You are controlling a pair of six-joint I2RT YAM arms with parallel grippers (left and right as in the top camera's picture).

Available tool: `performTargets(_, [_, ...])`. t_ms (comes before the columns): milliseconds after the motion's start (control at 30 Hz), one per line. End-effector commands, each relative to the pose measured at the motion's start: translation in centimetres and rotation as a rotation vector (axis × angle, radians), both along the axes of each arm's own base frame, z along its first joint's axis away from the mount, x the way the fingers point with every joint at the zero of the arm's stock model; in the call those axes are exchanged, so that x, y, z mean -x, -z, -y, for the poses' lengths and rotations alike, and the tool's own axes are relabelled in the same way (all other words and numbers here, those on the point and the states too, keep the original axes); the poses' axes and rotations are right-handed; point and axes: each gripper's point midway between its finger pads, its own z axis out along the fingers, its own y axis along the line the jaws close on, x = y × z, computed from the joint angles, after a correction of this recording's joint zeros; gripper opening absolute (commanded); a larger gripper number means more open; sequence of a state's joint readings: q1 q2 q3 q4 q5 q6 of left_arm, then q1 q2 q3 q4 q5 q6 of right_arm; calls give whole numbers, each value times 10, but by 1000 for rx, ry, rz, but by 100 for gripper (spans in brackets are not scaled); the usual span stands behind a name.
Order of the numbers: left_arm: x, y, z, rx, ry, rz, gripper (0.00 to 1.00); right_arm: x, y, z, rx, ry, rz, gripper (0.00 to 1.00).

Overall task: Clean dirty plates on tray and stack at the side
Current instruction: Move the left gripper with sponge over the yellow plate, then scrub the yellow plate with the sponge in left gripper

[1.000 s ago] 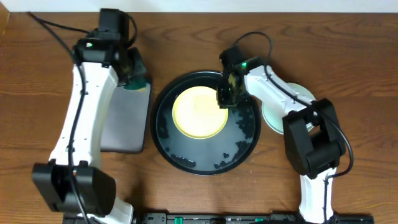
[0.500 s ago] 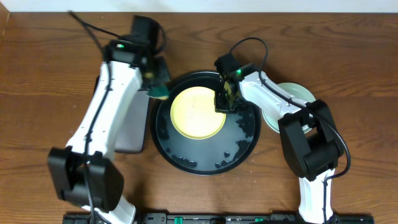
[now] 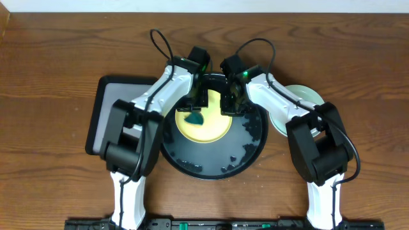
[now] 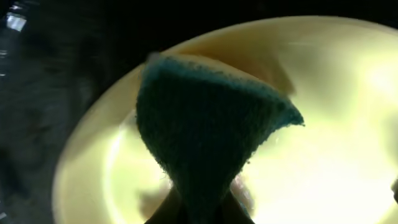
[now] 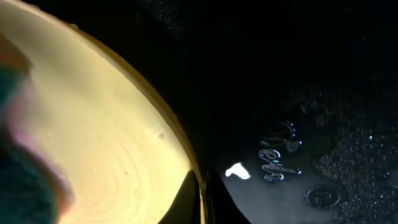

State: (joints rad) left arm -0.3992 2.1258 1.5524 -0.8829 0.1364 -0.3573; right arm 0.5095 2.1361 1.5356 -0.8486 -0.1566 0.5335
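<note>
Droplets and dark specks dot the near floor of the black tray point(image 3: 182, 160), which looks wet. Just beyond them the yellow plate point(image 3: 214, 128) lies flat inside the tray, a little toward its far side. This is the plate in hand: the left gripper point(image 3: 194, 110) is clenched on a green sponge point(image 3: 193, 119), whose folded edge hangs over the plate's face; whether it presses down is unclear. The right gripper point(image 3: 229, 105) appears pinched on the plate's right rim, seemingly to steady it.

Out to the right, on the worktop point(image 3: 51, 76), a mint plate point(image 3: 305, 101) sits half under the right arm; whether another lies beneath it I cannot tell. So I judge the side stack begun, with this plate left to scrub and carry over. A grey tray point(image 3: 112, 108) lies to the left.

The yellow plate looks glossy and pale, with faint concentric rings. No clear orange smear shows; a pinkish tint beside the sponge is too blurred to judge.
</note>
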Motion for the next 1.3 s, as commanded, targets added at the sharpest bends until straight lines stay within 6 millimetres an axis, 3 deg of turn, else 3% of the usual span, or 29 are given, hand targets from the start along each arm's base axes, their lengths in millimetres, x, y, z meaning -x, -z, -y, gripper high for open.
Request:
performTargets(0, [11,14,24,149,60,-79,7,2,7,2,33,-5,7,1])
performTargets(67, [7,6,48,289,155,-53,7,1,7,1,31,-5,10,1])
performTargets(200, [-15,8,44,252,135,36,8,1,7,1,32,-5,10,1])
performTargets(233, [-23,10,36,200,97,65,7,1,7,1,32,-8,10,1])
performTargets(300, [-43,15,-4,-25,-78,152,7,1,7,1,32,-15,12,1])
performTargets(367, [-48,13,-37,-199,-228,205,7,1,7,1,32,-15,12,1])
performTargets(467, [-33,14,-45,-244,-248,155,7,1,7,1,32,-15,12,1])
performTargets(567, [0,18,-31,-188,-211,5,7,0,7,1,31,-15,15,1])
performTargets(633, [22,17,-8,-77,-129,-104,7,0,7,1,30,-15,16,1])
performTargets(700, [39,12,31,116,20,-179,7,0,7,1,31,-15,16,1])
performTargets(767, [44,9,48,187,97,-181,7,0,7,1,31,-15,15,1])
performTargets(867, [30,12,53,159,122,-102,8,0,7,1,31,-15,16,1])
performTargets(933, [10,16,43,87,65,-17,7,0,7,1,32,-15,16,1])
performTargets(1067, [-31,13,-9,-170,-165,165,7,0,8,1,33,-15,16,1])
performTargets(1167, [-36,1,-37,-276,-256,203,7,0,8,1,34,-15,16,1])
performTargets(1267, [-23,-4,-49,-324,-278,163,7,1,8,1,34,-15,15,1])
